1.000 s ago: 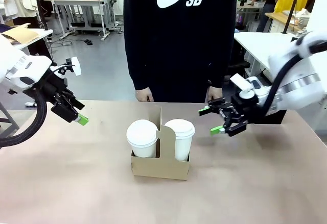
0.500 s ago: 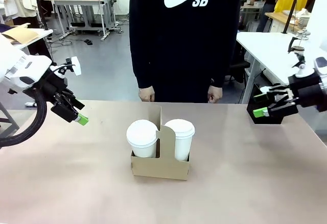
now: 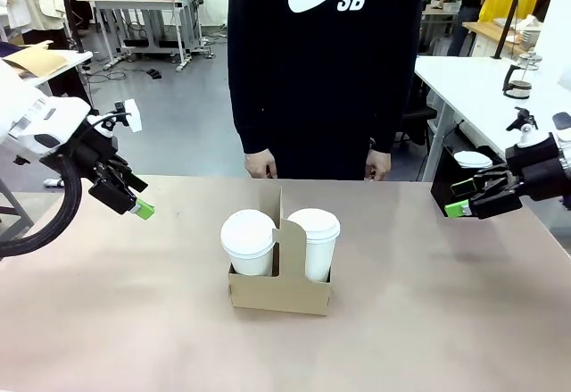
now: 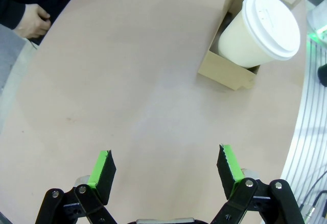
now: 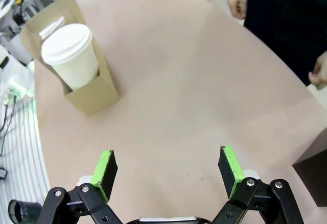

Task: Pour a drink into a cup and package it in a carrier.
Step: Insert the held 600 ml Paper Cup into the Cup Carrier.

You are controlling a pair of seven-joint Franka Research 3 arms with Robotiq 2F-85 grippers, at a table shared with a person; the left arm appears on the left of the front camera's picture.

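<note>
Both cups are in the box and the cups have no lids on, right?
Not quite. Both cups do sit in the carrier, but each has a white lid on, as the front view shows.

carrier [image 3: 279, 290]: brown cardboard, matt, raw cut edges
cup [image 3: 247, 242]: white paper wall, smooth; lid plastic, faint sheen
table [image 3: 428, 321]: beige, matt, smooth, lightly mottled
left gripper [image 4: 166, 165]: black hard-looking frame, green matt pads
sweatshirt [image 3: 326, 62]: black cloth, soft, white print

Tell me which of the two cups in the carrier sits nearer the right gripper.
The cup in the carrier's right-hand slot; the other cup sits beyond the handle tab, toward the left arm.
</note>
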